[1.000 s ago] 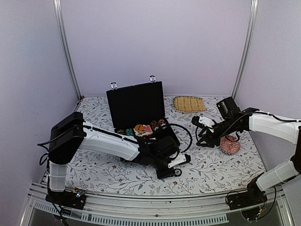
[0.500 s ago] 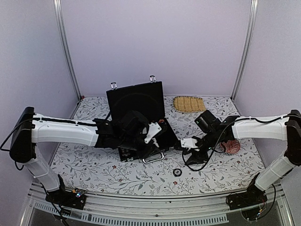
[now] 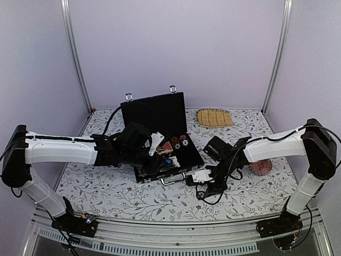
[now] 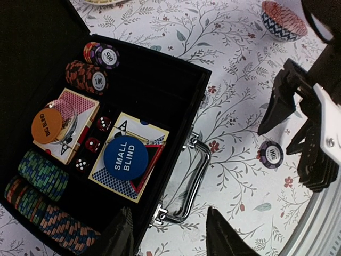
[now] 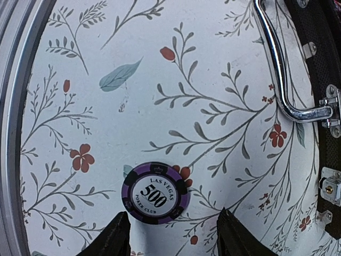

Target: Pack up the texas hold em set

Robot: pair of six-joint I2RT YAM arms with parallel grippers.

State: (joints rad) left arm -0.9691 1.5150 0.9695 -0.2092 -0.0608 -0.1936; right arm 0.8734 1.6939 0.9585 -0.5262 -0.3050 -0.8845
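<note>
The texas hold em set's black briefcase (image 3: pixel 154 114) lies open mid-table with its lid upright. Inside are rows of chips (image 4: pixel 45 176), card decks (image 4: pixel 66 109), red dice (image 4: pixel 93 144), a blue "small blind" disc (image 4: pixel 126 157) and an orange disc (image 4: pixel 47 125). My left gripper (image 4: pixel 169 237) hovers open over the case's front edge by the metal handle (image 4: pixel 184 181), holding nothing. A loose purple 500 chip (image 5: pixel 155 192) lies on the tablecloth in front of the case. My right gripper (image 5: pixel 173 237) is open just above and behind it, its fingertips (image 5: pixel 109 234) apart from the chip.
A woven straw mat (image 3: pixel 214 117) lies at the back right. A red patterned round dish (image 3: pixel 261 167) sits right of the right gripper. The metal table rail (image 5: pixel 10 106) runs close to the chip. The case handle (image 5: pixel 282 69) and latches lie beyond it.
The left gripper has moved from the table in front of the case up over its open tray. The right gripper has come from near the dish down to the loose chip.
</note>
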